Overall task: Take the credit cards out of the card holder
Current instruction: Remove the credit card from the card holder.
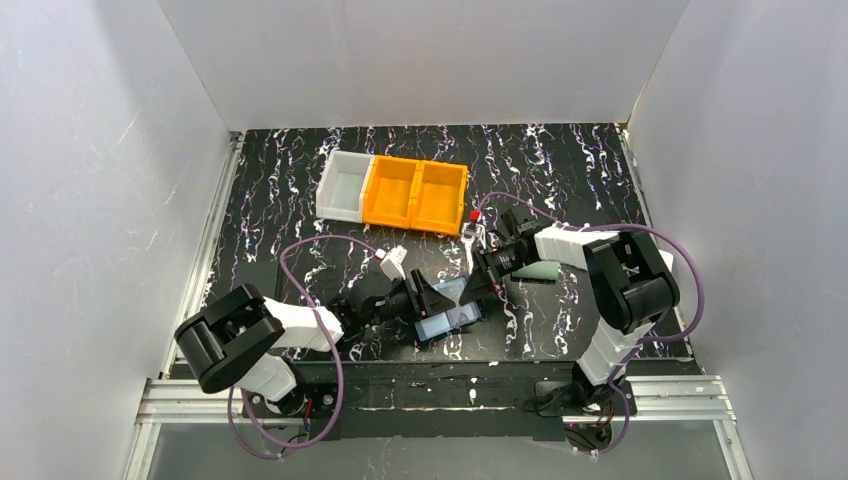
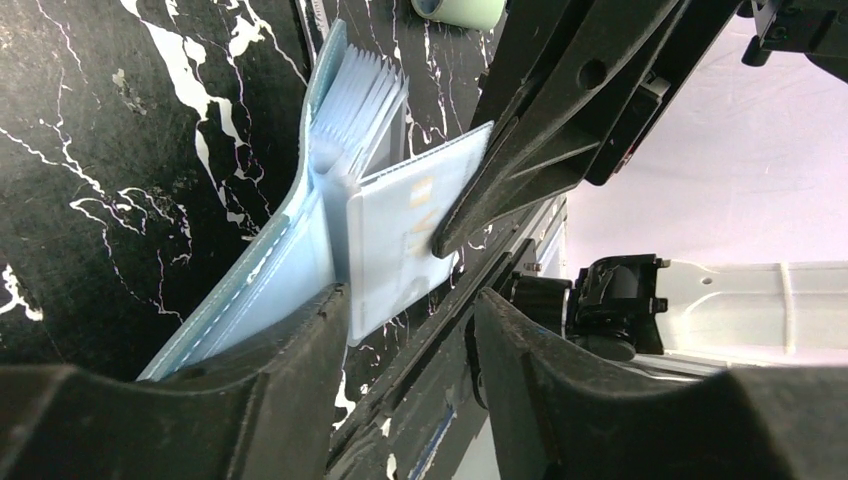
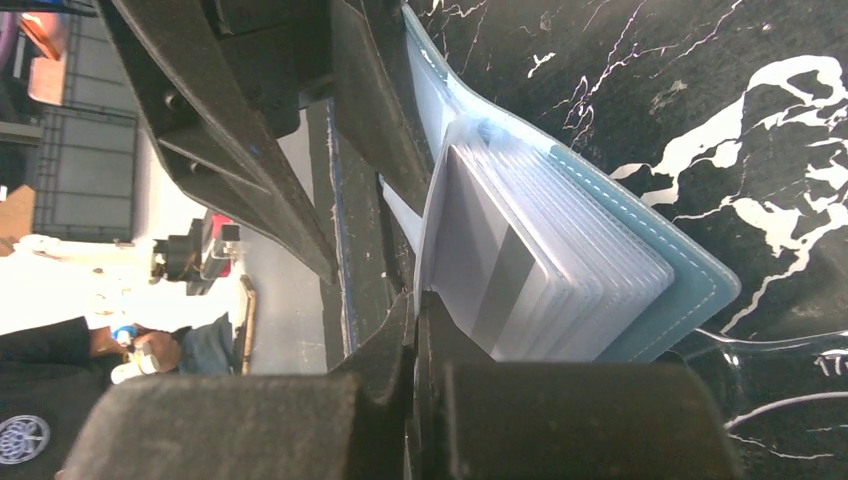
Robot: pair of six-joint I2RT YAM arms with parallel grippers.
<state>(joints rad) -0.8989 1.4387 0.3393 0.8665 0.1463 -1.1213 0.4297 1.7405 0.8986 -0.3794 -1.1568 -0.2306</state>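
Observation:
The blue card holder (image 1: 450, 322) lies open on the table between both arms, its clear pockets (image 2: 360, 95) fanned out. One pocket leaf with a pale credit card (image 2: 395, 240) in it stands up from the spine. My right gripper (image 3: 416, 300) is shut on that leaf's outer edge, and a grey stripe shows on the credit card (image 3: 500, 285). The left gripper (image 2: 410, 320) is open, with the leaf's lower edge in the gap close to its left finger (image 2: 300, 350). From above, the left gripper (image 1: 432, 298) and the right gripper (image 1: 478, 287) meet over the holder.
A white bin (image 1: 343, 187) and two joined orange bins (image 1: 415, 195) stand at the back. A grey-green wallet (image 1: 541, 270) lies under my right arm, also seen as the grey-green wallet (image 2: 455, 10). White walls close in three sides.

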